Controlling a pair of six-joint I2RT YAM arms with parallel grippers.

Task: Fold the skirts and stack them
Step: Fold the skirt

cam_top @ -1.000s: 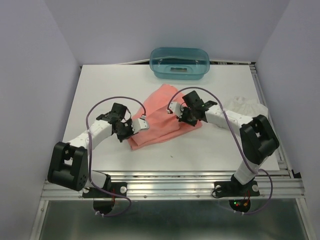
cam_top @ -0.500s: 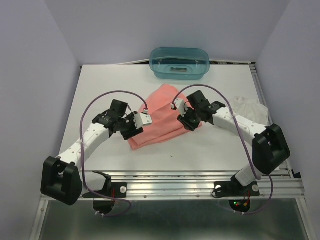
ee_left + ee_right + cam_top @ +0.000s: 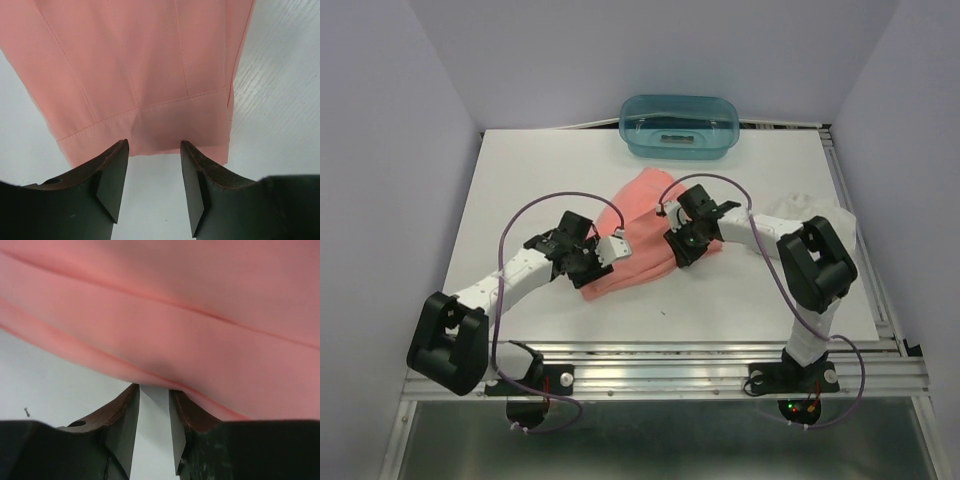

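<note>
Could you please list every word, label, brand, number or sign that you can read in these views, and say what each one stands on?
No text is readable in any view.
Pale label-like patch showing through the teal tub: too small and blurred to read.
Salmon-pink skirt: plain cloth and stitched seams, no tag or print visible.
White skirt: no print visible.
</note>
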